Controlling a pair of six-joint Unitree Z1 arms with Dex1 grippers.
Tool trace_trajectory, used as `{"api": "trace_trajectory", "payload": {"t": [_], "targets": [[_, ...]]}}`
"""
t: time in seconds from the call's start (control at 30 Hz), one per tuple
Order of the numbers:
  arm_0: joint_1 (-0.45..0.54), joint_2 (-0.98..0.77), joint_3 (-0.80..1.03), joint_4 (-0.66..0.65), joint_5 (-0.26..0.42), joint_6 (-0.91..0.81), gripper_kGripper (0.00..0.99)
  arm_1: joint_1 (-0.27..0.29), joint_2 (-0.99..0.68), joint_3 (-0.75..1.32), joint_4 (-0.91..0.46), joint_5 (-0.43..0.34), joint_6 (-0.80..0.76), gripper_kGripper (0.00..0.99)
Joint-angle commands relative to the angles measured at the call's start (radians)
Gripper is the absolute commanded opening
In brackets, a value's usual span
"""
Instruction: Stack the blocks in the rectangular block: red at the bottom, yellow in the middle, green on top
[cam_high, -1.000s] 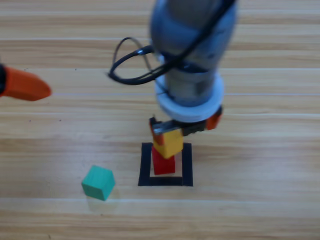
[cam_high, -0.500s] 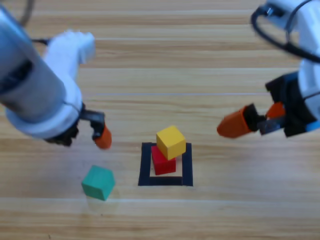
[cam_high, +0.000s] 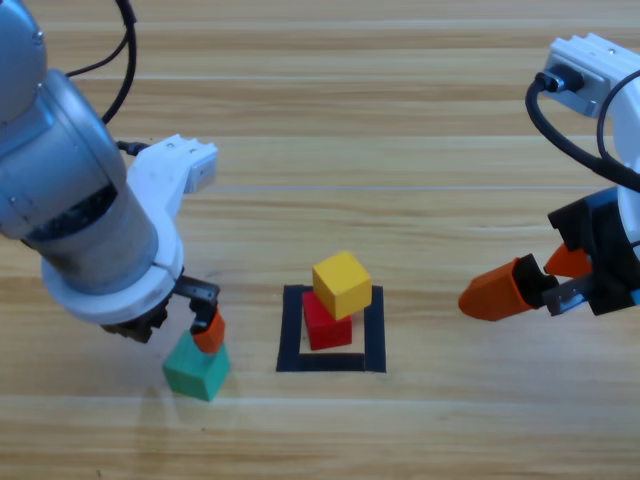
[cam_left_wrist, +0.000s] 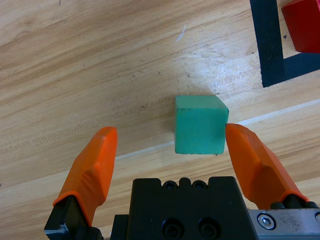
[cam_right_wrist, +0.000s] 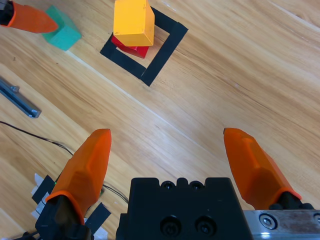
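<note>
Now my right gripper (cam_high: 545, 288) has let go of the yellow cube (cam_high: 342, 285), leaving it on the red cube (cam_high: 326, 325) inside the black tape rectangle (cam_high: 374, 330), and drawn back, jaws open. My left gripper (cam_left_wrist: 167, 145) has dropped over the green cube (cam_left_wrist: 199, 124) on the table (cam_high: 400, 150), jaws open with one just touching it, so only green remains. I see no writing anywhere.

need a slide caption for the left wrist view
Left gripper open around the green cube, one jaw touching its side; a corner of the tape rectangle and red cube beyond.
</note>
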Motion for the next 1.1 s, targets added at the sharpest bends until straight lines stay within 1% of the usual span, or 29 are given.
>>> {"api": "trace_trajectory", "payload": {"t": [0.03, 0.23, 0.33, 0.47, 0.67, 1.1], "targets": [[0.006, 0.020, 0.022, -0.016, -0.020, 0.017, 0.920, -0.039, -0.044, 0.038, -0.029, 0.002, -0.010, 0.990], [-0.004, -0.034, 0.029, -0.022, -0.060, 0.028, 0.920, -0.039, -0.046, 0.060, -0.053, -0.006, -0.013, 0.990], [-0.004, -0.061, 0.055, -0.037, -0.071, 0.028, 0.920, -0.039, -0.063, 0.118, -0.139, -0.015, -0.023, 0.990], [-0.004, -0.018, 0.061, -0.062, -0.067, 0.036, 0.919, -0.039, -0.098, 0.184, -0.237, -0.029, -0.023, 0.990], [-0.007, 0.032, 0.080, -0.103, -0.067, 0.040, 0.920, -0.039, -0.132, 0.238, -0.331, -0.052, -0.023, 0.990], [-0.021, 0.129, 0.091, -0.168, -0.066, 0.043, 0.911, -0.039, -0.132, 0.244, -0.336, -0.063, -0.026, 0.990]]}}
